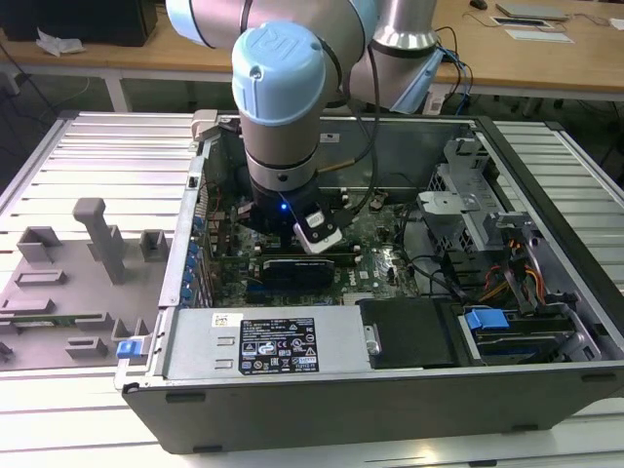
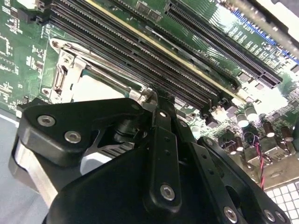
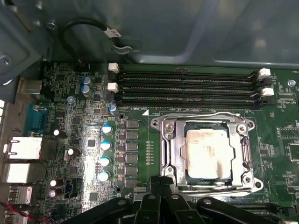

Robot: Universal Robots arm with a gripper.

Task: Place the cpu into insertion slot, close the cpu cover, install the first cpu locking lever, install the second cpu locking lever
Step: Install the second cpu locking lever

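Note:
The cpu (image 3: pixel 209 154), a square chip with a silvery top, lies flat in the insertion slot (image 3: pixel 247 179) on the green motherboard (image 3: pixel 70 121). The cpu cover (image 3: pixel 170 144), a silver frame, lies down around the chip. A thin wire lever (image 3: pixel 201 114) runs along the slot's edge nearest one bank of memory slots. My gripper (image 3: pixel 161 179) is shut, its black fingertips together at a corner of the slot; I see nothing between them. In the second wrist view the gripper (image 2: pixel 156 95) hangs just over the slot (image 2: pixel 63 79), covering part of the cpu (image 2: pixel 96 86).
Long black memory slots (image 3: pixel 187 86) run beside the slot, and capacitors (image 3: pixel 105 151) stand on another side of it. My arm (image 1: pixel 278 117) reaches down into the open computer case (image 1: pixel 546 195), near its power supply (image 1: pixel 263 341). A grey fixture tray (image 1: pixel 68 292) lies at the exterior view's left.

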